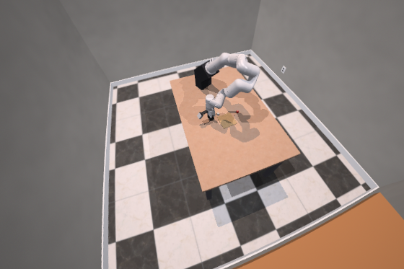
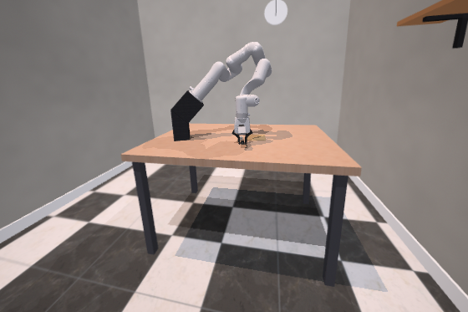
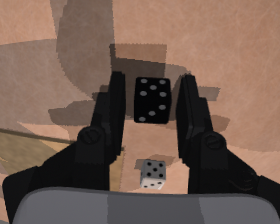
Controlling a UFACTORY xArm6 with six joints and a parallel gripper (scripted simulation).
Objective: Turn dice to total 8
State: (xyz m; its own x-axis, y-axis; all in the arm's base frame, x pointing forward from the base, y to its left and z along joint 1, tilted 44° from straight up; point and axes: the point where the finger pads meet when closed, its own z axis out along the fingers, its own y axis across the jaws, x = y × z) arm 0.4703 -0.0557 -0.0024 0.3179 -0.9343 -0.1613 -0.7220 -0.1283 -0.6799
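Note:
A black die [image 3: 151,100] with several white pips on top lies on the bare table. My gripper [image 3: 152,91] is lowered around it. The fingers stand on either side of it with a small gap on each, so the gripper is open and not gripping. A white die [image 3: 151,175] with dark pips lies on the table just behind the fingers. The tan mat [image 1: 227,120] lies flat to the left of the gripper [image 1: 211,118], and its edge also shows in the wrist view [image 3: 25,147]. A small red die [image 1: 237,112] lies by the mat's far edge; whether it is on the mat I cannot tell.
The arm's black base [image 1: 203,76] stands at the back of the table. The gripper [image 2: 243,142] is over the table top, nearer its left edge in the top view.

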